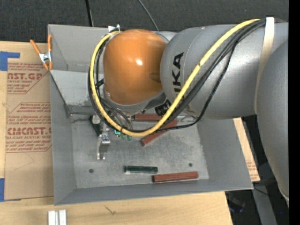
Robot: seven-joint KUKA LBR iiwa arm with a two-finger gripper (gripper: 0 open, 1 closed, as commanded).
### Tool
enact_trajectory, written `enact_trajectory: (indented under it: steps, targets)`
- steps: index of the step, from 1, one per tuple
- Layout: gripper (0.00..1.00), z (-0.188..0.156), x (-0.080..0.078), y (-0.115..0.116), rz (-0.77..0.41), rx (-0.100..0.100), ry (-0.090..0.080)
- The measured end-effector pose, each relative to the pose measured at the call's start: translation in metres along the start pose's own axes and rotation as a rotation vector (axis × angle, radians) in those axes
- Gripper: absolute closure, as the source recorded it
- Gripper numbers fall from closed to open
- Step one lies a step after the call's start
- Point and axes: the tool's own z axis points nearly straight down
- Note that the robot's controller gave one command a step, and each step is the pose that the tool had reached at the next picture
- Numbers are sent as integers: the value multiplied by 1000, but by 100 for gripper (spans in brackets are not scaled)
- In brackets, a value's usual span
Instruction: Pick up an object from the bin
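My gripper (pixel 100 150) reaches down below the orange cover to the left part of the bin floor, with its tip over bare metal. A dark green stick (pixel 140 169) lies flat near the front wall, to the right of the gripper and apart from it. Just right of the stick lies a red-brown bar (pixel 175 176). A second red-brown bar (pixel 158 134) lies slanted in the middle of the bin, partly under the arm. A third red-brown piece (pixel 147 117) peeks out behind it, mostly hidden.
The arm and its orange cover hide the back and middle of the bin. Sloping grey walls close the floor on the left and front. Yellow and black cables loop round the cover above the gripper.
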Motion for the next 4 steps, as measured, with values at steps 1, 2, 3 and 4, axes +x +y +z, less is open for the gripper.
enact_trajectory:
  steps: [1, 2, 3, 4]
  targets:
    - [0, -4, -2, -1, 2, -2, -8]
    - [0, 31, 8, -21, -72, -3, -13]
    - [0, 51, 17, -64, -104, 1, -3]
    - [0, 83, -5, -74, -97, -1, -11]
